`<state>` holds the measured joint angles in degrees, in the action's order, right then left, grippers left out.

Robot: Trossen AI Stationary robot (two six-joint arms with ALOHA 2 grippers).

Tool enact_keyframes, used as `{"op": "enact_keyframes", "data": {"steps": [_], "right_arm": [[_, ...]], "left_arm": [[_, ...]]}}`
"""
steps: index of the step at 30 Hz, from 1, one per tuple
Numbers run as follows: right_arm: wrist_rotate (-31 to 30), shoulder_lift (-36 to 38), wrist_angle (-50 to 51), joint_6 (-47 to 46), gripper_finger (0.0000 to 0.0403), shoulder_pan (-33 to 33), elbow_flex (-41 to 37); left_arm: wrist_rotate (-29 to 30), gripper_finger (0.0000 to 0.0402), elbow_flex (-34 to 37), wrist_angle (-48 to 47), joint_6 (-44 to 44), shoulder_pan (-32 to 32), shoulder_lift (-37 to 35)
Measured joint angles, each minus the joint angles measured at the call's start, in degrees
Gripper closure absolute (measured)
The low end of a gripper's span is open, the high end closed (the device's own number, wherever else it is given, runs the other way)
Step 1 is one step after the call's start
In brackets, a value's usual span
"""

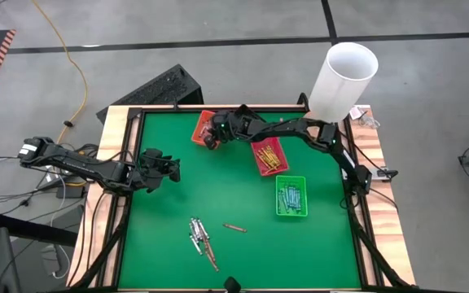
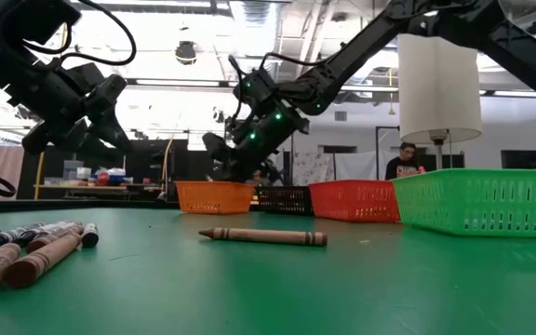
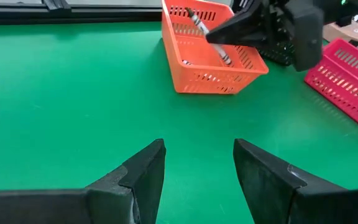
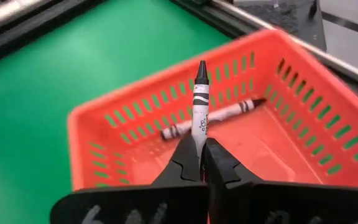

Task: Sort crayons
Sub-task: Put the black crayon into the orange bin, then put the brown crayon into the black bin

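My right gripper [image 4: 202, 146] hangs over the orange tray [image 4: 278, 143] at the table's far side, shut on a grey crayon [image 4: 200, 102] with a black tip. A second grey crayon [image 4: 219, 115] lies flat on the tray's floor. Yellow-orange crayons fill the red tray [image 1: 269, 156], and more crayons lie in the green tray [image 1: 291, 198]. A loose bundle of crayons [image 1: 200, 236] and a single brown crayon [image 1: 234, 228] lie on the green mat near the front. My left gripper [image 3: 197, 165] waits open at the table's left side, above the bare mat. My right gripper pinches the grey crayon between its two fingertips, on the wrapper below the black bands [image 4: 199, 132]. The fingers slant down from the table's right side and cross the crayon. The crayon is clear of the tray, its black tip [image 4: 201, 68] pointing out to one side of the fingers.
A tall white cylinder [image 1: 344, 77] stands at the far right corner. A dark tray [image 2: 282, 198] sits between the orange and red ones. A raised black frame [image 1: 112, 138] borders the mat. The mat's middle [image 1: 218, 187] is bare. A person [image 2: 405, 160] shows in the room behind.
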<state>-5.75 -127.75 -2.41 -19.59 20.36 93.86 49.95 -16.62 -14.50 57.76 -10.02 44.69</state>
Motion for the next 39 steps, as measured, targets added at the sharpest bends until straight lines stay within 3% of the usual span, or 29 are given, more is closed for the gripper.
{"op": "enact_keyframes", "data": {"steps": [11, 21, 28, 33, 39], "right_arm": [[-0.2, -0.1, 0.2, -0.9, 0.0392, 0.1, 0.0], [-0.3, -0.1, -0.3, -1.1, 0.0349, 0.0, 0.0], [-0.3, 0.4, -0.4, 0.2, 0.0344, 0.0, 0.0], [1.4, 6.0, 0.0, 4.7, 0.0344, -0.7, 0.0], [1.8, 16.2, 13.8, 9.0, 0.0343, -5.1, 0.0]], "left_arm": [[0.0, 0.0221, 0.0, 0.0, 0.0, 0.0, 0.0], [0.0, 0.0221, 0.0, 0.0, 0.1, 0.0, 0.0], [0.0, 0.0221, 0.0, 0.0, 0.1, 0.0, 0.0], [-0.1, 0.0221, 0.0, 0.0, 0.1, 0.0, 0.0], [-1.5, 0.0221, 0.0, 0.1, 0.1, 0.0, 0.0]]}}
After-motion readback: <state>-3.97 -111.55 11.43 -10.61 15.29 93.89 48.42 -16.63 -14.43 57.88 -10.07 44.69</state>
